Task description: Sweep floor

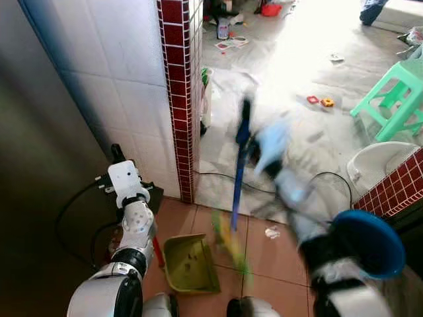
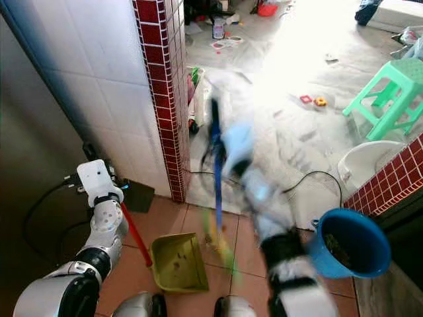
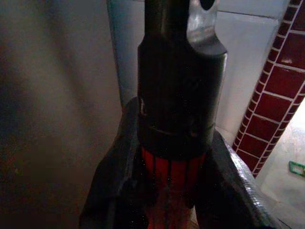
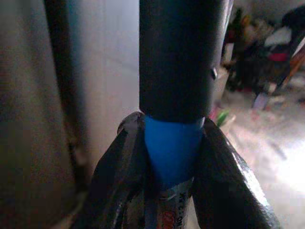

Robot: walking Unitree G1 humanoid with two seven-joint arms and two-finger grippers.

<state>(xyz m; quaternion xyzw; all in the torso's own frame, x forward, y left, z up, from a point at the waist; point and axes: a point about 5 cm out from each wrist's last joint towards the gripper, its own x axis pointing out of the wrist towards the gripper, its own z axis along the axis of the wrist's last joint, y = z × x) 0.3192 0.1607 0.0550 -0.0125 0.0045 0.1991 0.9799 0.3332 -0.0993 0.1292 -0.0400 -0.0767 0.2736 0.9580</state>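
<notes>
In the eye views, the robot stands on a terracotta tile floor (image 1: 277, 261) beside a white tiled wall edged with dark red tiles. The left hand (image 2: 99, 177) is raised near the wall, holding the red handle of a green dustpan (image 2: 177, 263) that rests on the floor just in front of the robot. The right arm is blurred; its right hand (image 1: 268, 148) grips a broom (image 1: 238, 173) with a blue handle, standing nearly upright, its yellow-green bristles smeared on the tiles right of the dustpan. A scrap of white litter (image 1: 272, 232) lies on the floor near the bristles. A blue bucket (image 2: 349, 243) sits at the lower right, and a green stool (image 1: 395, 99) stands farther off on the pale floor. In the left wrist view, the two black fingers (image 3: 119, 181) are closed tight around the red handle below its black cap. In the right wrist view, the fingers (image 4: 121, 167) clamp the blue handle just under its black end.
</notes>
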